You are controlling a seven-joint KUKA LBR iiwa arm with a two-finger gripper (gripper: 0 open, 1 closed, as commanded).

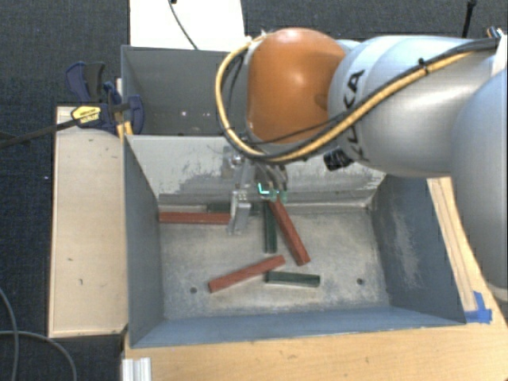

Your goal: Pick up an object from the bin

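My gripper (pixel 258 206) hangs low over the back middle of the bin floor, open. Its silver left finger (pixel 240 214) reaches down beside the right end of a red-brown stick (pixel 190 217) that lies along the back wall, with a dark green stick (pixel 217 208) just behind it. A short dark green stick (pixel 270 232) and a slanting red-brown stick (pixel 291 235) have their upper ends under the gripper's right side. I cannot tell whether either finger touches a stick.
Toward the front lie another red-brown stick (pixel 246 275) and a dark green stick (pixel 292 279), nearly end to end. The arm and its orange dome cover the bin's back right part.
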